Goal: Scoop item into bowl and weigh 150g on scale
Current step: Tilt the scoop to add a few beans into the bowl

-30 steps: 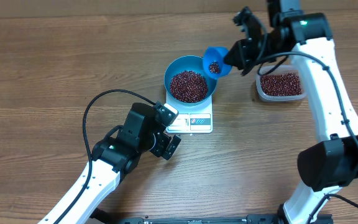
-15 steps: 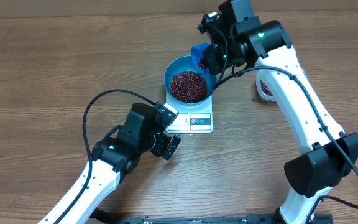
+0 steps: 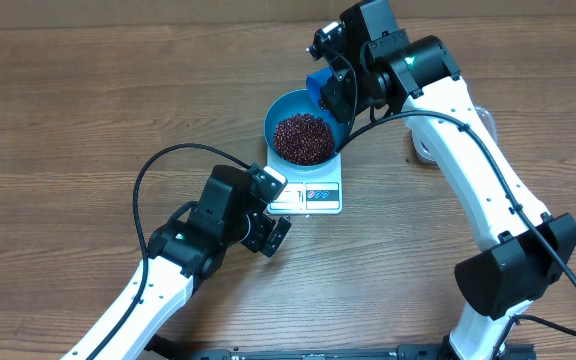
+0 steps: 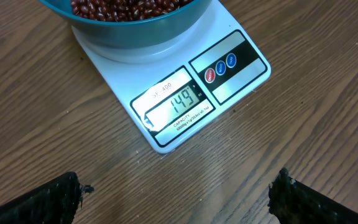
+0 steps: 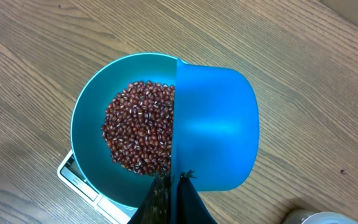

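- One brown wood-grain table [image 3: 88, 100] fills nearly every view; beyond its far edge the overhead shows only a thin pale strip, too little to say what the room is like.
- Near the table's middle sits the scale [image 3: 313, 195], flat and white, with its display strip turned toward the left arm; the left wrist camera reads 149 on it.
- On the scale stands the bowl [image 3: 286, 108], bright blue and wider than the platform, so it overhangs the sides.
- Inside the bowl lie the beans [image 3: 303, 138], a maroon heap covering the bottom.
- At the bowl's far right rim hangs a small blue scoop [image 3: 317, 85], tipped over the edge; the right wrist camera sees only its smooth outer side, which covers part of the bowl.
- Clamped tight on the scoop's handle is the right gripper [image 5: 171, 199].
- Wide apart and holding nothing, the left gripper [image 4: 176, 202] hovers over bare wood just in front of the scale's display edge.
- Beneath the right arm a clear tub [image 3: 418, 152] shows only a sliver; its contents are hidden.
- From the left arm a black cable [image 3: 153, 170] loops across the table, well clear of the scale.
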`<state>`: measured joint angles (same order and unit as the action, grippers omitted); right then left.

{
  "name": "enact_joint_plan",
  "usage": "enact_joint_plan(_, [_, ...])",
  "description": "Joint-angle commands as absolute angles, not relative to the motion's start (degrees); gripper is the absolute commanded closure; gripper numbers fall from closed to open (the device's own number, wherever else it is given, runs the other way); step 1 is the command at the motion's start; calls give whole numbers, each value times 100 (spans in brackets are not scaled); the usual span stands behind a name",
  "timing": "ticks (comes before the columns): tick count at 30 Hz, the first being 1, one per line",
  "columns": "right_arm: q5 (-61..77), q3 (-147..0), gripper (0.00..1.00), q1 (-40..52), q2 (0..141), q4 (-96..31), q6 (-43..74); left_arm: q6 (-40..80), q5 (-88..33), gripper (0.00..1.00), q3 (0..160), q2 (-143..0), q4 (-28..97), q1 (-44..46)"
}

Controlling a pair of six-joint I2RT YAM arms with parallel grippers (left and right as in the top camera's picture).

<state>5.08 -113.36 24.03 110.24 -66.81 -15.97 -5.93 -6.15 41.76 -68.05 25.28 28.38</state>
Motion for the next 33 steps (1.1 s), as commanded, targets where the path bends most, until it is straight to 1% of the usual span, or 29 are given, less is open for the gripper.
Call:
enact_joint_plan(1, [456, -11526, 96, 2416, 10923, -6628, -1922, -471, -578, 0, 4182, -6825, 2526, 2814])
enact_joint_plan(19, [456, -11526, 96, 2416, 10923, -6613, -2851, -471, -578, 1, 4182, -6825, 2526, 2814])
enact_joint_plan(31, [484, -11526, 96, 2416, 10923, -6475, -2899, -471, -578, 0, 4182, -6825, 2526, 2814])
enact_joint_plan(33, [600, -11526, 96, 2416, 10923, -6504, -2759, -471, -578, 0, 4182, -6825, 2526, 2814])
